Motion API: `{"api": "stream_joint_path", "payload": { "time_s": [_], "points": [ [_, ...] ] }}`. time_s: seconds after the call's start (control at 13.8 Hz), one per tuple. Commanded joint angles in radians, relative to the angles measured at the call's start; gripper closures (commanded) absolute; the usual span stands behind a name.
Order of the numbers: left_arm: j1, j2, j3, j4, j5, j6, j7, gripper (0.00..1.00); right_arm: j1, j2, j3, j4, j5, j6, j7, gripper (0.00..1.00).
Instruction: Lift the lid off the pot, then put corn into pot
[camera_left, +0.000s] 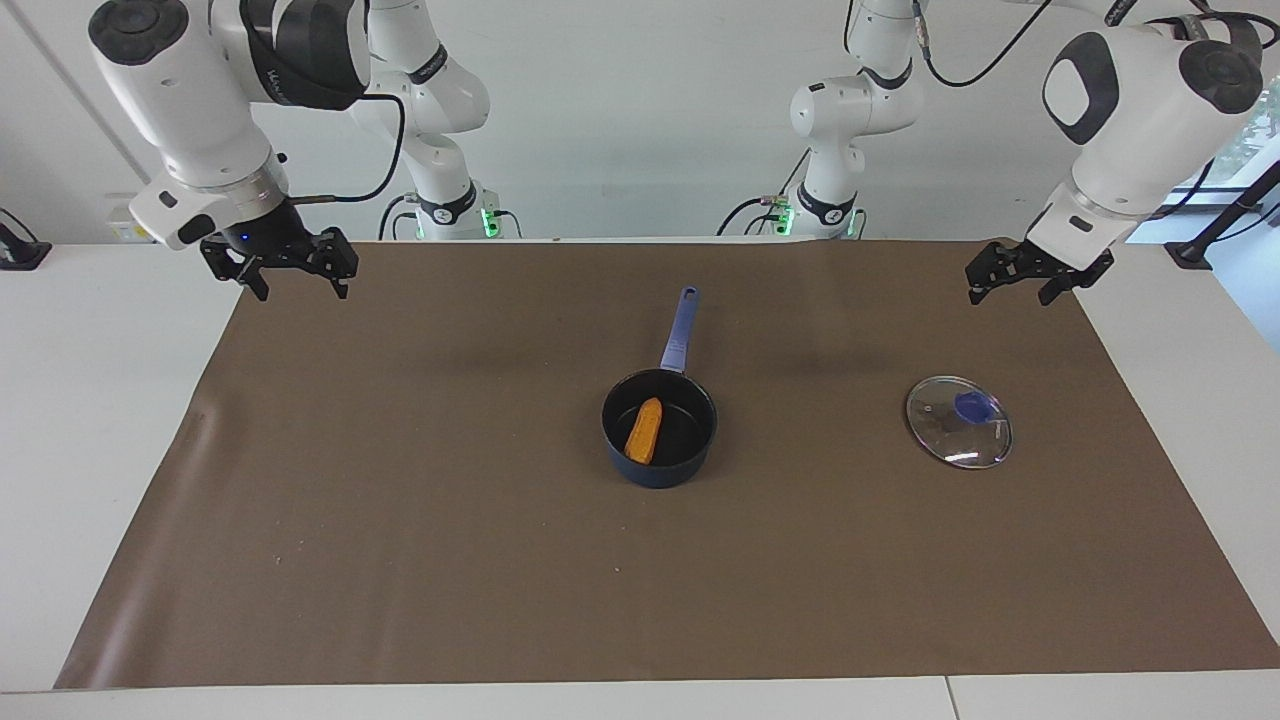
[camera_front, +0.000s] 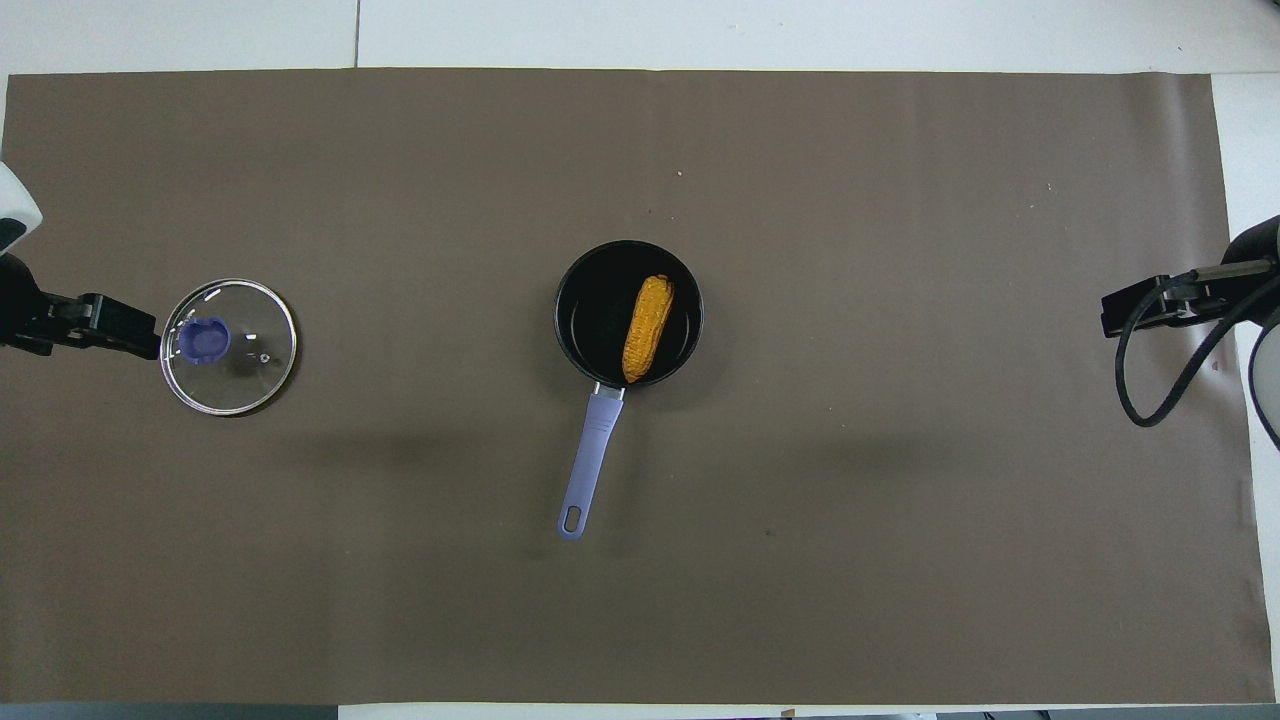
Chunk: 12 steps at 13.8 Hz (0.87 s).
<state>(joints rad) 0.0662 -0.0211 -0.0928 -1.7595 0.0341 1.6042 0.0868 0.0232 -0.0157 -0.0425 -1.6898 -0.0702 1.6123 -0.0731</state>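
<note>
The dark blue pot (camera_left: 657, 472) stands in the middle of the brown mat, open, its long handle pointing toward the robots. The orange-yellow corn (camera_left: 644, 431) lies inside it; the overhead view shows the corn (camera_front: 648, 328) in the pot (camera_front: 592, 310) too. The glass lid (camera_left: 958, 421) with its blue knob lies flat on the mat toward the left arm's end, also in the overhead view (camera_front: 245, 375). My left gripper (camera_left: 1018, 285) hangs open and empty above the mat's end, beside the lid (camera_front: 140, 335). My right gripper (camera_left: 297, 275) hangs open and empty over the mat's other end (camera_front: 1112, 312).
The brown mat (camera_left: 400, 520) covers most of the white table (camera_left: 90, 420). A black cable loops by the right gripper in the overhead view (camera_front: 1150, 400). Both arm bases stand at the robots' edge of the table.
</note>
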Motion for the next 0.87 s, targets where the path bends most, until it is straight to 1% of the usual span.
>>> {"api": "stream_joint_path", "payload": {
  "time_s": [0.0, 0.15, 0.29, 0.36, 0.51, 0.58, 0.73, 0.8],
  "points": [
    [-0.040, -0.045, 0.025, -0.068, -0.014, 0.045, -0.062, 0.00, -0.003, -0.010, -0.005, -0.004, 0.006, 0.015, -0.022, 0.00],
    [-0.112, -0.036, 0.085, 0.009, -0.026, 0.001, -0.065, 0.00, -0.006, 0.005, -0.010, 0.007, 0.007, -0.002, -0.027, 0.00],
    [-0.111, -0.002, 0.090, 0.095, -0.029, -0.052, -0.065, 0.00, -0.012, 0.010, -0.008, 0.009, 0.006, -0.005, -0.033, 0.00],
    [-0.105, 0.004, 0.091, 0.103, -0.031, -0.055, -0.065, 0.00, -0.012, 0.008, -0.010, 0.009, 0.007, -0.002, -0.033, 0.00],
    [-0.095, -0.005, 0.094, 0.074, -0.058, -0.020, -0.064, 0.00, -0.011, 0.005, -0.010, 0.010, 0.007, 0.000, -0.028, 0.00],
    [-0.092, -0.006, 0.094, 0.068, -0.059, 0.000, -0.064, 0.00, -0.012, 0.000, -0.011, 0.025, 0.009, -0.008, -0.030, 0.00],
    [-0.095, -0.005, 0.094, 0.071, -0.050, -0.009, -0.053, 0.00, -0.009, -0.001, -0.010, 0.070, 0.013, -0.049, -0.028, 0.00],
    [-0.100, -0.005, 0.091, 0.072, -0.037, -0.012, -0.053, 0.00, -0.008, -0.003, -0.010, 0.070, 0.015, -0.055, -0.028, 0.00]
  ]
}}
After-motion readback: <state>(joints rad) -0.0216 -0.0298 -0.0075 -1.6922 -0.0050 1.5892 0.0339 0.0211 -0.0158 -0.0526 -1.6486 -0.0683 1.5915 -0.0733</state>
